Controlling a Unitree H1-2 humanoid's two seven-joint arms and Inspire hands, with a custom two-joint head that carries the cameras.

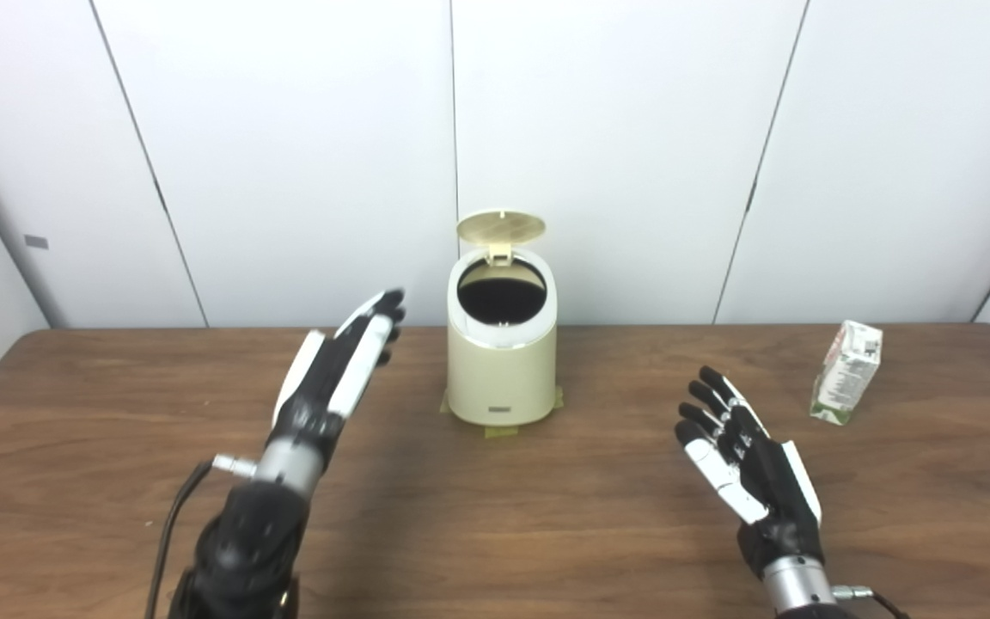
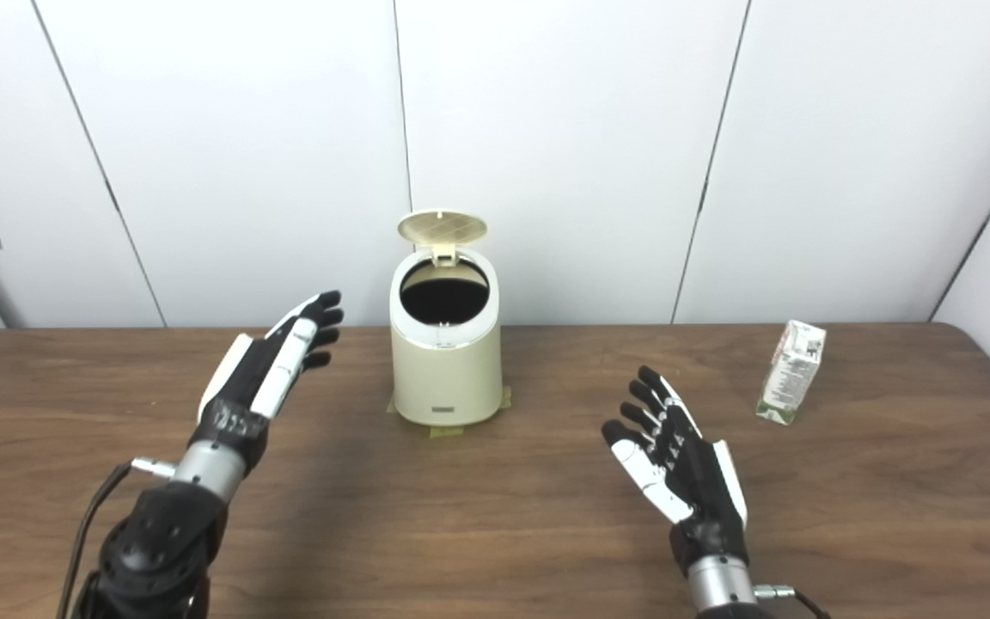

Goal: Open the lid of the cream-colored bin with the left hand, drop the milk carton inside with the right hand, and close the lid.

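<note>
White panels back a wooden table (image 1: pixel 495 533): bin (image 1: pixel 501 370) lid (image 1: pixel 500 228) up, both hands spread empty; right hand (image 1: pixel 748 468) must fetch milk carton (image 1: pixel 846 371) at two o'clock while left hand (image 1: pixel 336 374) waits.

Print on the milk carton (image 1: pixel 846 371) and the bin (image 1: pixel 501 361) label — both too small to read.

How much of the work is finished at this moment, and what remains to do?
Done: the lid of the cream-colored bin stands open, showing the dark inside. In hand: nothing; the left hand hovers open beside the bin, and the right hand is open and empty. Left: the milk carton stands on the table, to the right of the right hand; it must be picked up, dropped inside, and the lid closed.
</note>
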